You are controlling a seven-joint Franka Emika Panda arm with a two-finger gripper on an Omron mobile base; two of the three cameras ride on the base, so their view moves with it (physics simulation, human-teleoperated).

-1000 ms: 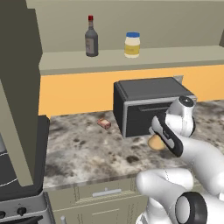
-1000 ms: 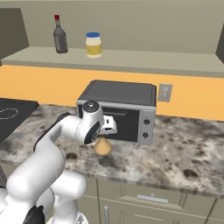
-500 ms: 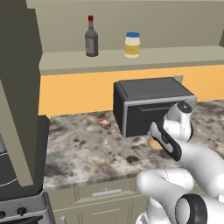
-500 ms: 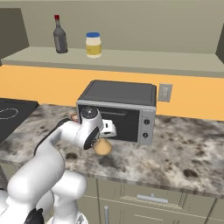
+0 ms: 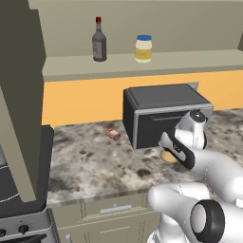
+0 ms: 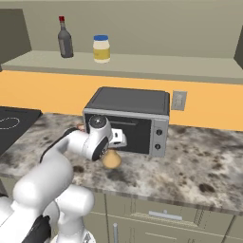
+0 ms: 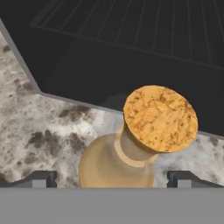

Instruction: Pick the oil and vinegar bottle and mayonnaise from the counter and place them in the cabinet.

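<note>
Oil and vinegar bottle [image 7: 131, 148]: tan flask with a cork-coloured flared top, standing upright on the surface in front of the black oven; in the hand view it sits at lower centre, its bulb between the two fingertips; in the left base view a bit of its tan body [image 5: 167, 156] shows at centre right, beside the arm's wrist; in the right base view it [image 6: 112, 160] peeks out at centre left, under the hand
Fingers [image 7: 41, 179]: spread wide apart, one tip at the lower left and one at the lower right of the hand view, with the flask between them and, as far as the view tells, no contact with it
Gripper [image 7: 113, 180]: hangs above the flask, looking down past its top
Mayonnaise [image 5: 143, 48]: cream jar with blue lid, upright on the cabinet shelf, upper centre of the left base view; upper left [image 6: 101, 48] in the right base view
Cabinet [image 5: 190, 59]: beige-olive shelf and back panel across the top of both base views
Dark bottle [image 5: 98, 42]: red cap, on the same shelf, left of the mayonnaise and near it
Surface [image 5: 95, 161]: mottled stone, across the middle of the left base view
Oven [image 5: 161, 111]: black box on the surface, just behind the flask
Small item [image 5: 113, 134]: reddish, on the surface left of the oven; too small to tell what it is
</note>
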